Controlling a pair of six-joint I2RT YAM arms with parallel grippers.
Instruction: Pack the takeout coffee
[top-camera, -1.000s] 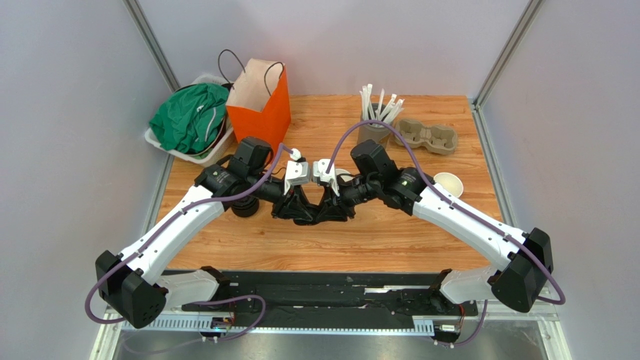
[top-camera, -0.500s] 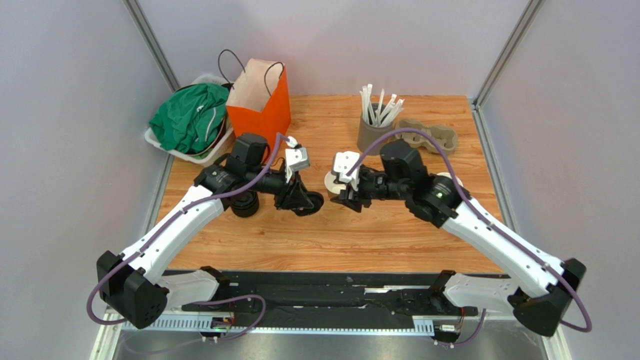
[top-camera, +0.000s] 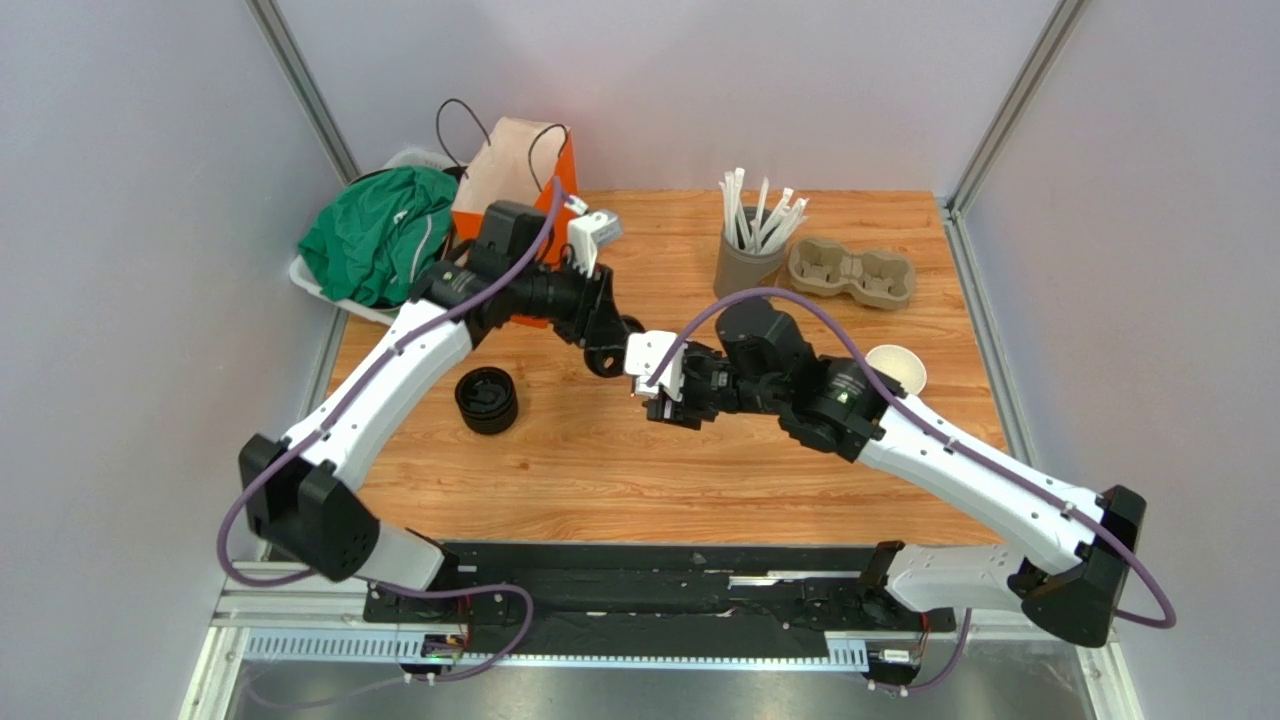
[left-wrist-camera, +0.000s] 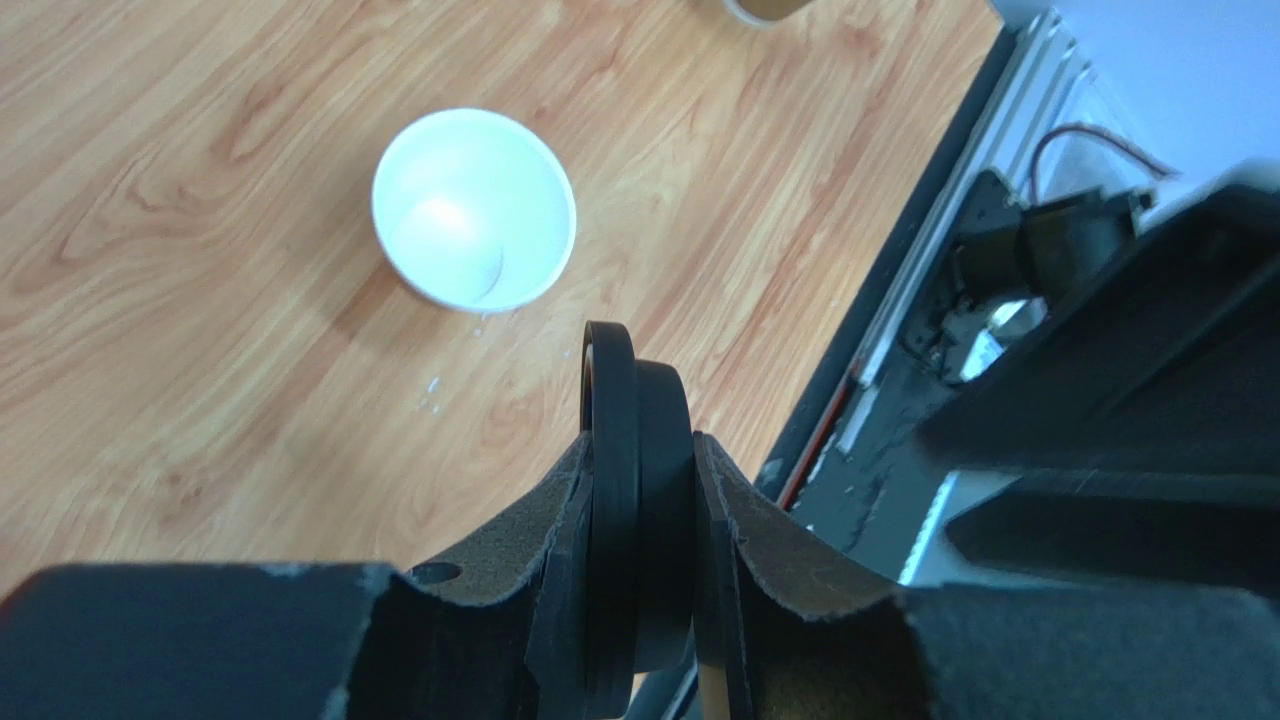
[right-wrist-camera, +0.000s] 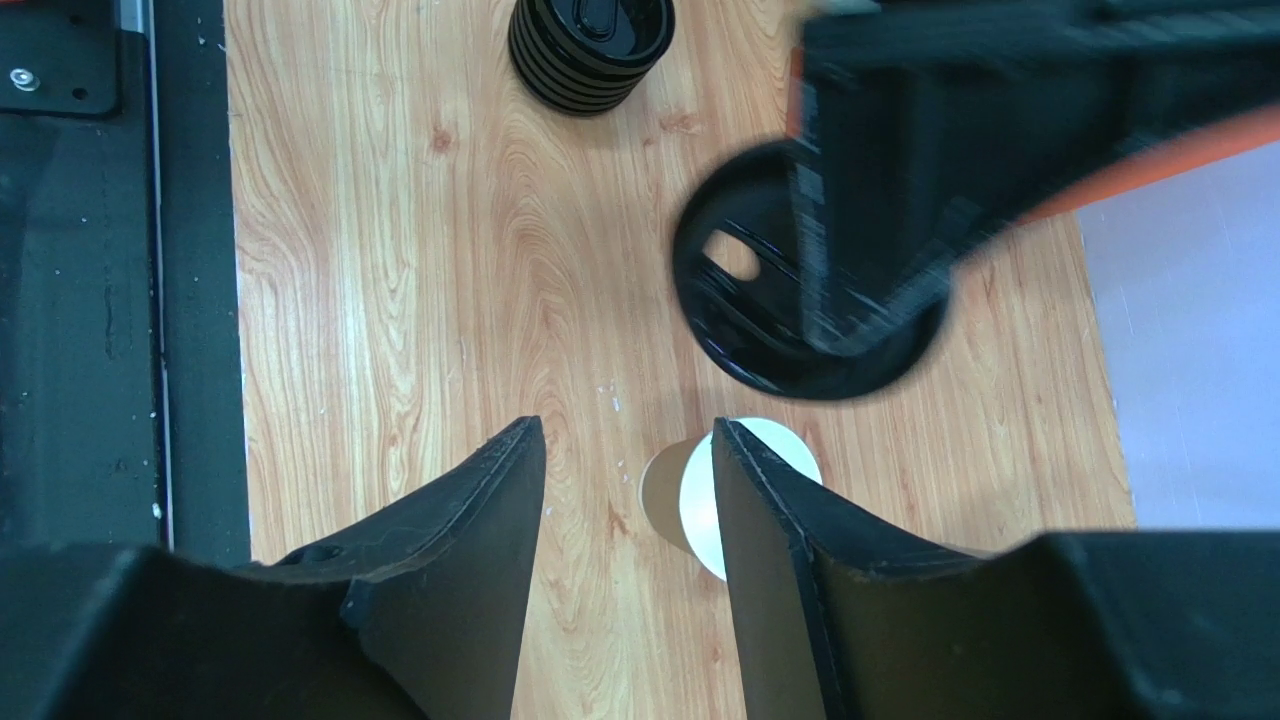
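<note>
The takeout coffee's tan paper cup (left-wrist-camera: 473, 210), white inside, stands lidless on the wooden table. In the right wrist view this cup (right-wrist-camera: 694, 507) shows partly behind one finger. In the top view the right wrist hides it. My left gripper (left-wrist-camera: 639, 443) is shut on the round black lid (left-wrist-camera: 637, 450), held on edge. That lid (right-wrist-camera: 751, 338) hangs just beyond the cup. In the top view the left gripper (top-camera: 613, 348) is at mid-table, close to the right gripper (top-camera: 661, 405). My right gripper (right-wrist-camera: 627, 428) is open and holds nothing, its tips above the table beside the cup.
A stack of black lids (top-camera: 487, 402) sits on the left. An orange paper bag (top-camera: 519, 210) and a white bin of green cloth (top-camera: 383, 233) are at the back left. A grey cup of straws (top-camera: 747, 255), a cardboard carrier (top-camera: 854, 273) and another tan cup (top-camera: 897, 368) stand to the right.
The two grippers were together at mid-table. The right one opened and drew off, then came back leftward. The left arm carried the lid toward the back.
</note>
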